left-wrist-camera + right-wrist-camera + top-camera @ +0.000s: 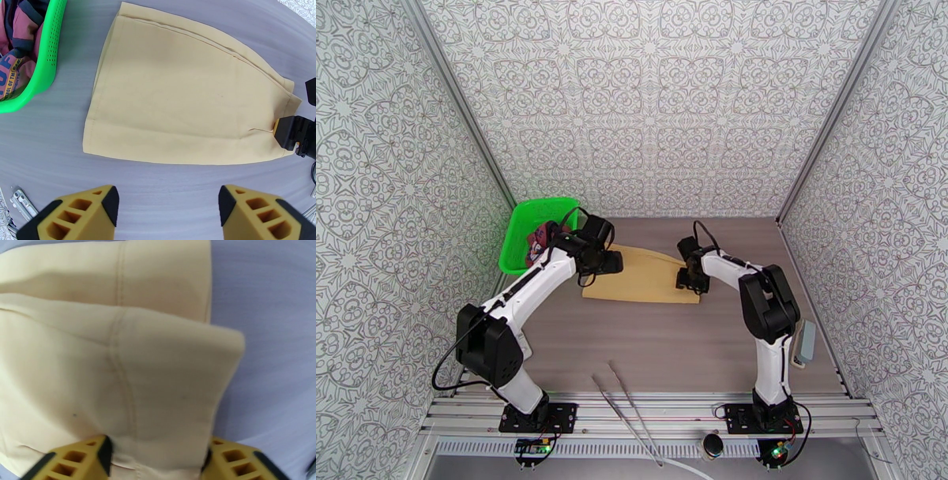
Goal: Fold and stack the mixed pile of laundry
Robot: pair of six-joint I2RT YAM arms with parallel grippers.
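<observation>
Fold step: right gripper [158, 457] straddles tan cloth [177, 102] end, cannot tell if clamped. Left gripper [169, 205] spread, empty, just beside cloth. Best pinch both layers squarely before lifting.

Left arm [529, 288] stretched forward, elbow bent, wrist tipped down; left gripper [168, 205] hovering, jaws wide apart. Right arm [766, 304] folded inward toward centre, wrist low; right gripper [158, 455] pointing down, jaws partly apart, grip unclear
</observation>
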